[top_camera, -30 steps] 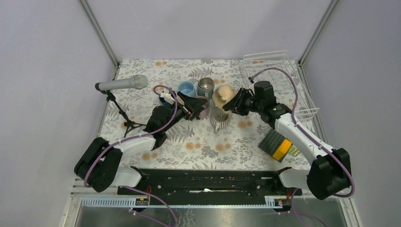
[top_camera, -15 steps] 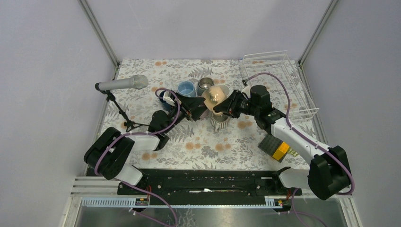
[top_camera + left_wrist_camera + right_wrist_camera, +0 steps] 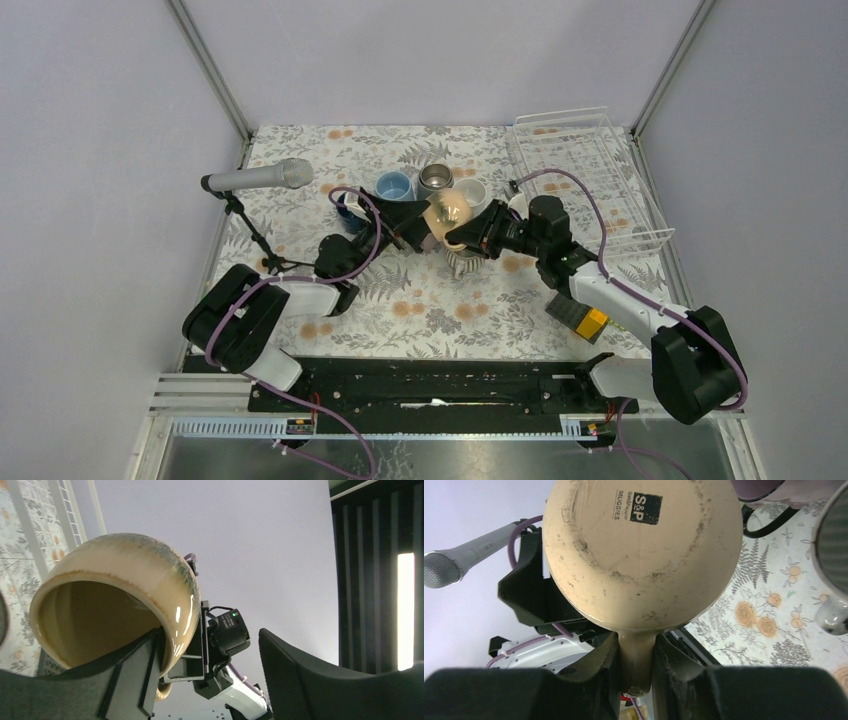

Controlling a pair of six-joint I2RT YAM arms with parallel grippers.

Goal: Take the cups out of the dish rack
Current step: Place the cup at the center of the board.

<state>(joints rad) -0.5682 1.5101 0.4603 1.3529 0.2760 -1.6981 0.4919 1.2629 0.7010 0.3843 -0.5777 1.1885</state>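
A tan cup point(image 3: 447, 212) hangs in the air over the middle of the table, tipped on its side. My right gripper point(image 3: 470, 232) is shut on its handle point(image 3: 636, 655), and the cup's base point(image 3: 644, 555) faces that wrist camera. My left gripper point(image 3: 418, 228) meets the cup from the left, open. One finger point(image 3: 135, 675) lies inside the cup's mouth point(image 3: 100, 610), and the other finger point(image 3: 325, 680) stands apart on the outside. On the cloth stand light blue point(image 3: 393, 186), metallic grey point(image 3: 435, 180), white point(image 3: 470, 190), striped point(image 3: 462, 260) and dark blue point(image 3: 348, 208) cups. The white wire dish rack point(image 3: 642, 238) is at the far right.
A microphone point(image 3: 260, 178) on a small tripod stands at the left of the cloth. A black-and-orange square pad point(image 3: 585, 315) lies near the right arm. Part of a pink cup point(image 3: 774, 490) shows just behind the held cup.
My right gripper has carried the tan cup leftward to the left gripper. The left gripper has reached up to the cup and its jaws have narrowed around the rim.
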